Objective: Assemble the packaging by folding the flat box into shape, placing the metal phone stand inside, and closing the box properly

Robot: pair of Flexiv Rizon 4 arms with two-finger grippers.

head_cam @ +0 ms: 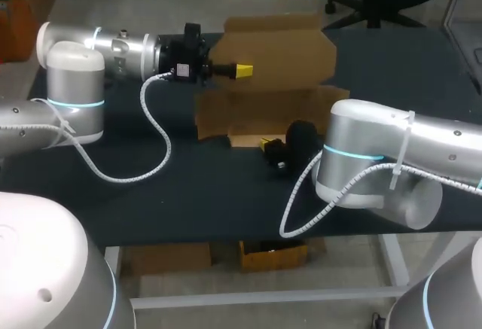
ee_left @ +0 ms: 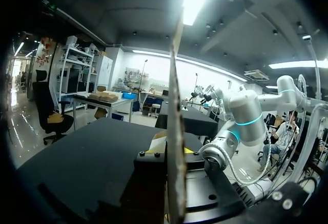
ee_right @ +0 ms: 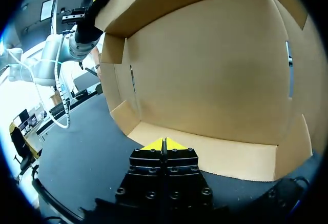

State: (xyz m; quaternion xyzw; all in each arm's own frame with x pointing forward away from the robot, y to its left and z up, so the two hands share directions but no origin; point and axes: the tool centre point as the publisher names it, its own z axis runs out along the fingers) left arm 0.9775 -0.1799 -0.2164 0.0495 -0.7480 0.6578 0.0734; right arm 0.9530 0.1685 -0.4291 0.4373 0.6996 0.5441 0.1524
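- Brown cardboard box [head_cam: 275, 62] stands half-formed at the middle of the black counter [head_cam: 188, 193], toward its far edge. The back panel is upright and the open side faces the near edge.
- Left gripper [head_cam: 242, 69] comes in level from the left at the box's upper left corner. Its fingers pinch the top panel, and the left wrist view shows the cardboard edge-on between them.
- Right gripper [ee_right: 164, 144] sits low on the near side with its fingers pressed together, holding nothing. The yellow tips are at the edge of the lower flap [ee_right: 205, 149], which lies flat on the counter; contact is likely, but can't be confirmed.
- Key relation: the box is dead ahead of the right fingers, with the cavity open toward them. Its long axis runs parallel to the counter's far edge, crosswise to the right gripper's approach.
- The right arm is nearer the lower flap and side flaps. The left arm is the one on the top panel.
- Judgement: folding is in hand and the box is not yet squared up.
- The metal phone stand is not visible in any view.
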